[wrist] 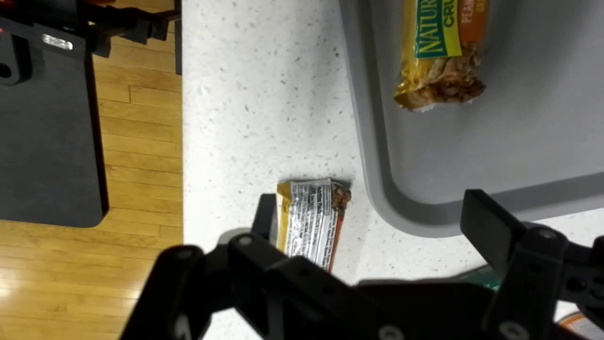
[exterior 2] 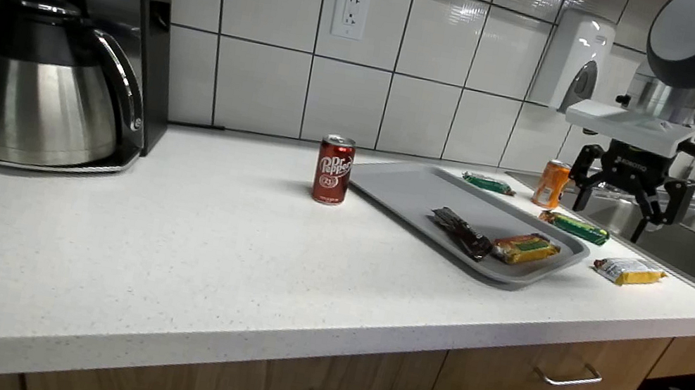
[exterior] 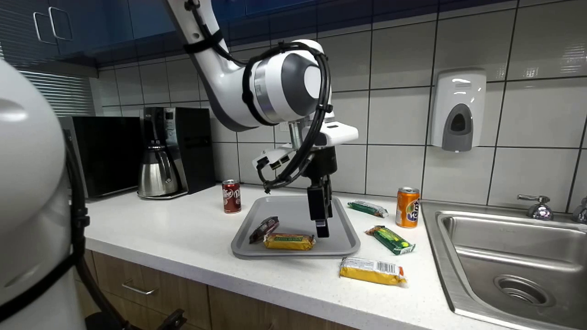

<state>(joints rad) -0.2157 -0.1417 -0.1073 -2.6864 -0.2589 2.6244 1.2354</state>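
My gripper is open and empty, above the counter near the tray's corner; it also shows in both exterior views. A yellow bar with its silver label up lies on the counter below, partly hidden by the left finger linkage. The grey tray holds a yellow granola bar and a dark brown bar. Two green bars lie on the counter beside the tray.
An orange can stands by the steel sink. A dark red can stands upright at the tray's opposite side. A coffee maker with a steel carafe stands farther along. A soap dispenser hangs on the tiled wall.
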